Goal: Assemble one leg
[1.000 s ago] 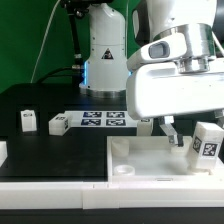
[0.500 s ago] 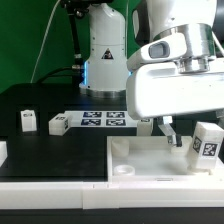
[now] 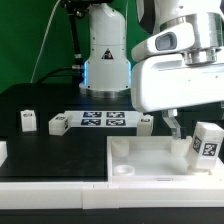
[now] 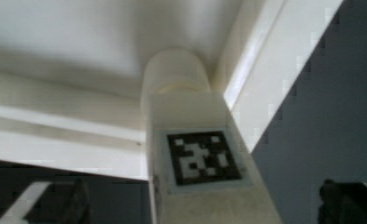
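Observation:
In the wrist view a white leg (image 4: 194,130) with a black-and-white marker on its face reaches between my fingers. It rests against the large flat white square piece (image 4: 91,50). My gripper (image 4: 194,212) is open, with a dark finger (image 4: 349,200) standing clear on each side of the leg. In the exterior view my gripper (image 3: 172,127) hangs over the square piece (image 3: 150,155). A tilted leg (image 3: 207,144) stands between the fingers. Two more legs (image 3: 28,121) (image 3: 59,125) stand on the black table at the left.
The marker board (image 3: 105,120) lies behind the square piece. A round corner socket (image 3: 122,170) shows at the piece's near left corner. Another white part (image 3: 2,150) sits at the far left edge. The robot base (image 3: 104,50) stands at the back.
My gripper has risen a little and shifted slightly toward the exterior view's right. The legs on the table have not moved.

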`<state>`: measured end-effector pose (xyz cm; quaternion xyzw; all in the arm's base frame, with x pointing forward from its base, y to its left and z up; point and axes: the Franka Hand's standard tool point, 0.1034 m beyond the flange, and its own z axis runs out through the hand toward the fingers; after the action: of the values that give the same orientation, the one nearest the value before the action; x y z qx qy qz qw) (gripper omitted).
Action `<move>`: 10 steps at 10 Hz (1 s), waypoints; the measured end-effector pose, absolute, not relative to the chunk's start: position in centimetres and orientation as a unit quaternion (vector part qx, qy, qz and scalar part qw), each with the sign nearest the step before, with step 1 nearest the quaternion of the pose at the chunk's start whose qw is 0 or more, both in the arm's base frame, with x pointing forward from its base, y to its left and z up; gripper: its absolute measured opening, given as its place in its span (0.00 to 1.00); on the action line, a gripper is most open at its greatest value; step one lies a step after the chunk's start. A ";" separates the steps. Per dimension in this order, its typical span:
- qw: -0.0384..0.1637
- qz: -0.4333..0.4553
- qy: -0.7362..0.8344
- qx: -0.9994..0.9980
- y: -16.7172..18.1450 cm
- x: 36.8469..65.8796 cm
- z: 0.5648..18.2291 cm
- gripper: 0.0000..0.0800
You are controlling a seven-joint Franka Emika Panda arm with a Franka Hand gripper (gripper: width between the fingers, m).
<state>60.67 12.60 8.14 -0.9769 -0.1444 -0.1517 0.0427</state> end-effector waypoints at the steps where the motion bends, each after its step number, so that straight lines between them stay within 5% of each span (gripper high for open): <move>1: 0.050 -0.079 -0.142 -0.986 13.1 59.9 8.0 0.81; 5: 0.040 0.060 -0.107 -0.992 11.9 60.6 9.3 0.81; 10: 0.040 0.060 -0.101 -0.992 12.5 60.9 9.0 0.81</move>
<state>60.91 12.54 9.02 -0.9922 -0.1015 0.0600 0.0396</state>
